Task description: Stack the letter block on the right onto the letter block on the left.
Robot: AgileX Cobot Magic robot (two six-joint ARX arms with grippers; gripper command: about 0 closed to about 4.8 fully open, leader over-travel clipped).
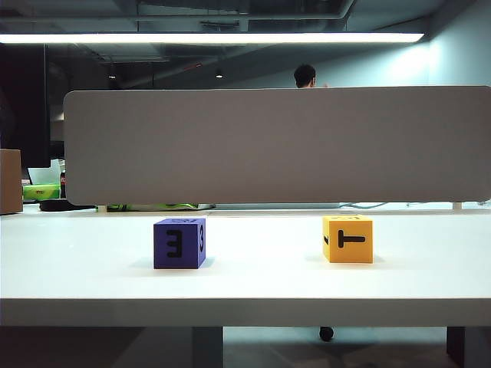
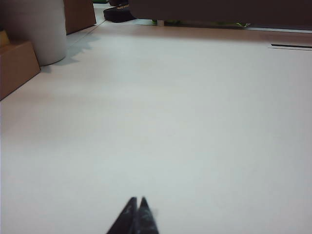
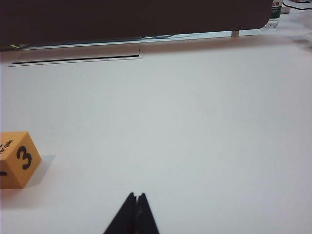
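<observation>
On the white table (image 1: 253, 284) a yellow letter block (image 1: 347, 239) with a black T stands on the right, and a blue letter block (image 1: 179, 243) with a black E-like mark stands on the left. Neither arm shows in the exterior view. In the right wrist view my right gripper (image 3: 136, 196) is shut with nothing in it, low over the table, and the yellow block (image 3: 15, 159) sits off to its side, apart from it. My left gripper (image 2: 138, 200) is shut and empty over bare table; no block appears in the left wrist view.
A grey partition panel (image 1: 276, 146) runs along the table's far edge. A cardboard box (image 1: 10, 181) stands at the far left; brown boxes (image 2: 17, 66) and a white cylinder (image 2: 36, 29) show in the left wrist view. A bottle (image 3: 275, 10) stands far off.
</observation>
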